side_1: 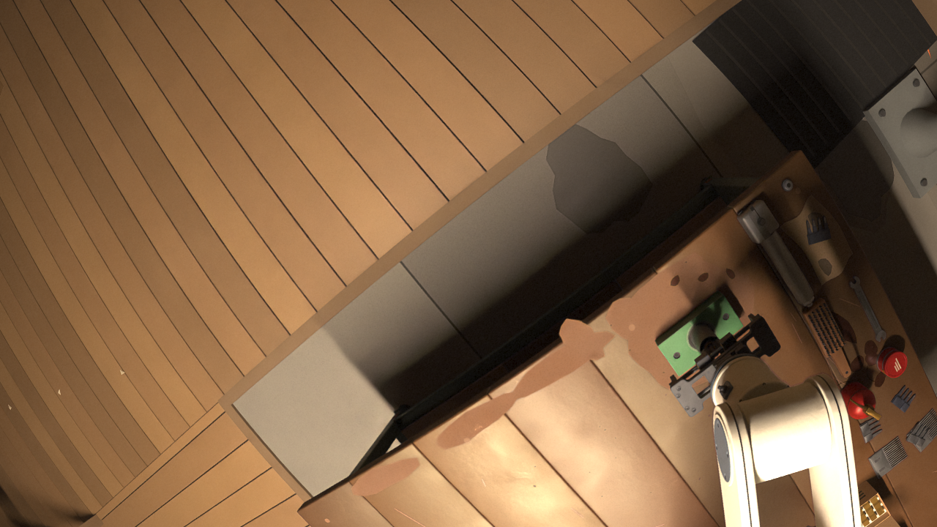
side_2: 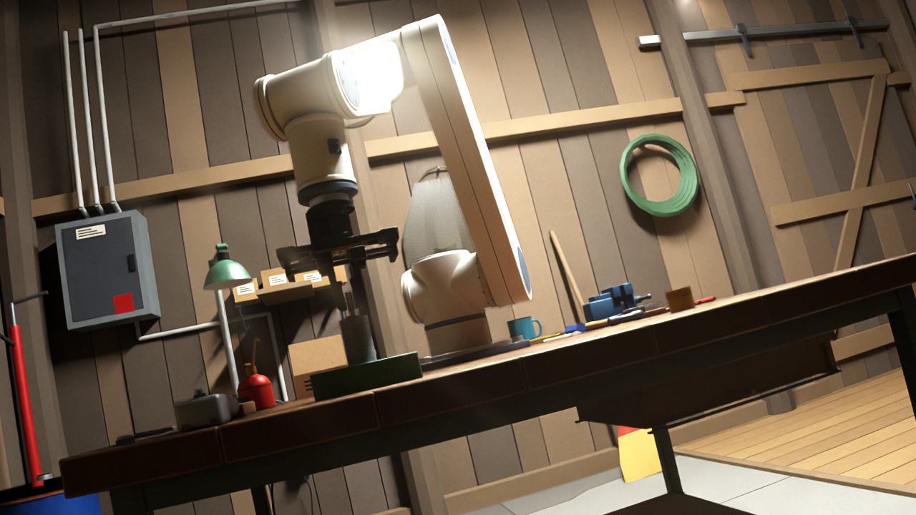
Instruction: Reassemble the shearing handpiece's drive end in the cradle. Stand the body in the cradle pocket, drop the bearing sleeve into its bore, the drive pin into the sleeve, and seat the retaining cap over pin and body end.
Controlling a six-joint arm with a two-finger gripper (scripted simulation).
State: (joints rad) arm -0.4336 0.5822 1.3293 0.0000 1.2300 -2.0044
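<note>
My gripper [side_2: 349,306] points straight down over the handpiece body [side_2: 359,338], and it still grips the thin drive pin [side_2: 350,303] just above the body's top. The body is a dark ribbed cylinder. It stands upright in the pocket of the green cradle [side_2: 366,376] near the bench's front edge. From above, the gripper [side_1: 715,346] covers part of the body's pale top end [side_1: 707,334] in the green cradle [side_1: 698,335]. The bearing sleeve is hidden inside the body. I cannot see the retaining cap for certain.
The robot's base [side_2: 451,307] stands just behind the cradle. A red oil can [side_2: 256,389], a grey box [side_2: 205,410] and a cardboard box [side_2: 317,362] sit to the left. A mug [side_2: 524,328] and a blue vise [side_2: 612,302] lie to the right. Combs and a wrench [side_1: 866,308] line the bench's far side.
</note>
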